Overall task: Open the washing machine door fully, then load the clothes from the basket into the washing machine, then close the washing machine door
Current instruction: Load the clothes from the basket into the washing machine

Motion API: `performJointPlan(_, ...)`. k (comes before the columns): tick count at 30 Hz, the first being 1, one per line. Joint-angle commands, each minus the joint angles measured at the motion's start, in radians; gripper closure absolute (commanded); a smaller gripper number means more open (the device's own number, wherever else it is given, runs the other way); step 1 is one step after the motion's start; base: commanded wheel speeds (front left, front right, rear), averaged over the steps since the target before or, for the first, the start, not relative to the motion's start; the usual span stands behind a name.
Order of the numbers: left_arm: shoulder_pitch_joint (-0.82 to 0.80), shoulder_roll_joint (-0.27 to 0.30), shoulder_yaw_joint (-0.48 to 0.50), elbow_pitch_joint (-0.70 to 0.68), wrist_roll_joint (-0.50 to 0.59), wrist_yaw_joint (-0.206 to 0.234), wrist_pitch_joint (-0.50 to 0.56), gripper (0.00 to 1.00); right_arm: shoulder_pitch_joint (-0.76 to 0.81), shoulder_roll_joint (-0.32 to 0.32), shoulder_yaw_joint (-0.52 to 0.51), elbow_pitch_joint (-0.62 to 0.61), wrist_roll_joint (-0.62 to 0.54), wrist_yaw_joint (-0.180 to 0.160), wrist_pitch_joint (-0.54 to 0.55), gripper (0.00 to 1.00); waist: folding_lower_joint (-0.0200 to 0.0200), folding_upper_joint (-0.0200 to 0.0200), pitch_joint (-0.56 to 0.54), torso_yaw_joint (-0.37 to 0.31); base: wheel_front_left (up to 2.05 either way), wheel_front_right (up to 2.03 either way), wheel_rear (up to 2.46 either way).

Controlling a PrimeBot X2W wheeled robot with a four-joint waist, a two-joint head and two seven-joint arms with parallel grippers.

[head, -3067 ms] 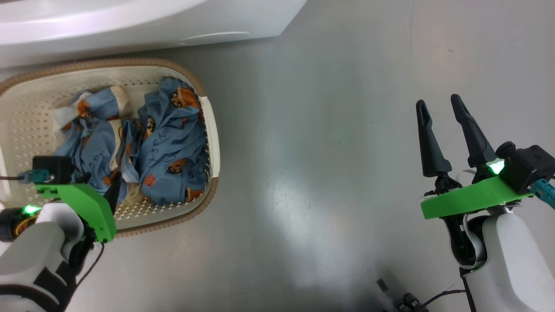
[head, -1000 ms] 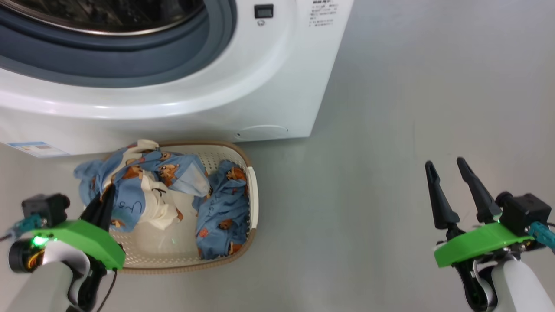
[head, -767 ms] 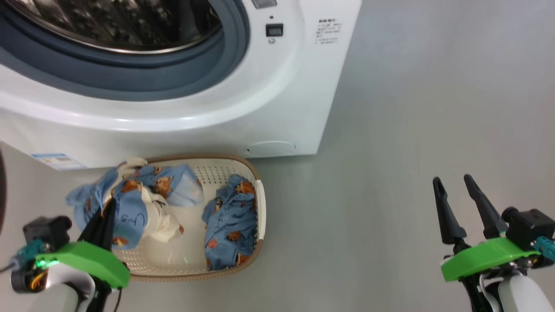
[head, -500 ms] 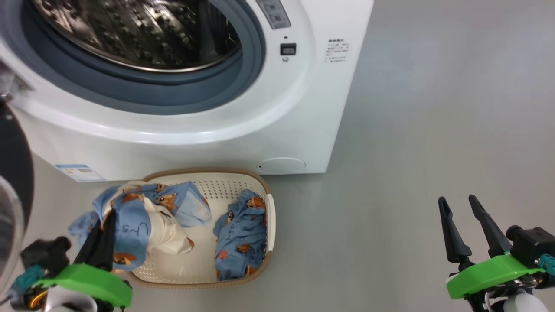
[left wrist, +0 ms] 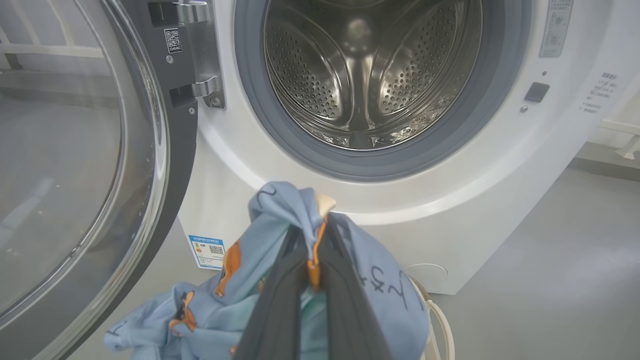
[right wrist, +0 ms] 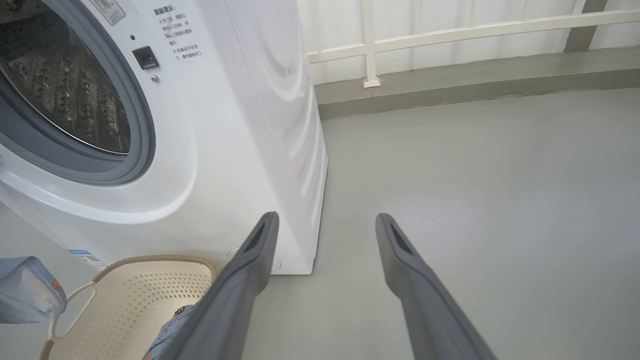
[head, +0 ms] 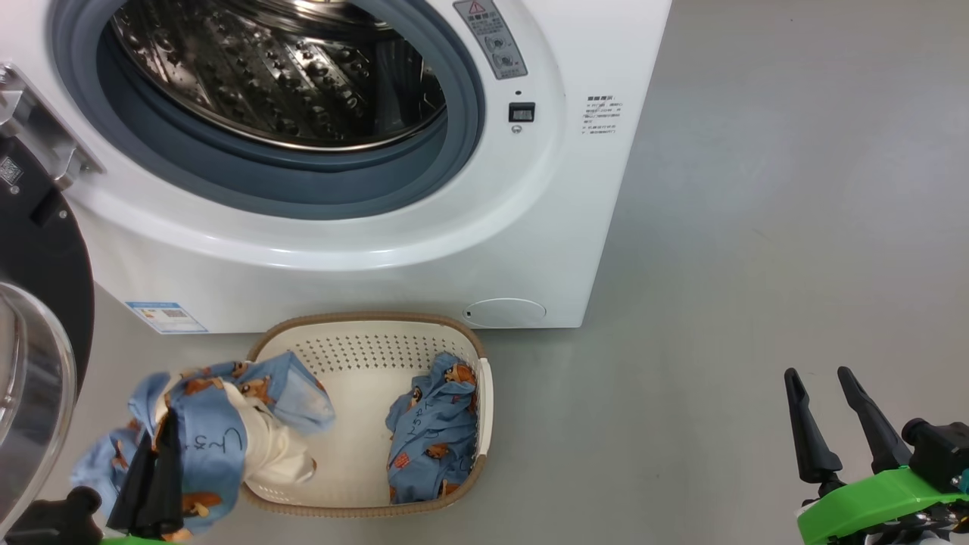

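At the far left the washing machine door [head: 53, 272] stood swung wide on its hinge, well away from the opening, so the first part of the task looked done. Just right of it the left pincer [head: 168, 424] was clamped on one garment [head: 219, 446] of the clothes. The garment was raised out of the basket [head: 363, 322], with a loose tail hanging outside the near left rim.

Loading looked like the step in hand. To do it well, the arm would have to lift the bundle above the grey rubber seal [head: 303, 189] and carry it deep past the lip before letting go. The hanging tail would need to clear the basket rim and the door edge, since a sleeve draped over the seal could later foul the closing.

The basket sat on the floor, close against the front of the washing machine [head: 454, 250]. Inside it a second garment [head: 431, 431] lay crumpled against the right wall, and the rest of the floor of it was bare. Above, the drum [left wrist: 370, 75] showed only perforated steel.

At the far right the right pincer [head: 817, 372] hovered over open floor with its fingers apart, holding nothing.
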Motion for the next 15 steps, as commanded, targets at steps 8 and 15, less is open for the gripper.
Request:
performJointPlan(8, 0.001, -0.006, 0.042, -0.063, 0.015, -0.002, -0.007, 1.0, 0.01, -0.009, 0.015, -0.028, 0.007, 0.001, -0.008, 0.0, 0.0, 0.0, 0.013, -0.009, 0.0, 0.0, 0.0)
performJointPlan(15, -0.062, 0.007, 0.026, -0.077, 0.004, -0.002, -0.007, 1.0, -0.013, -0.001, 0.021, -0.034, 0.003, 0.001, -0.008, 0.0, 0.0, 0.0, 0.056, -0.028, 0.0, 0.0, 0.0)
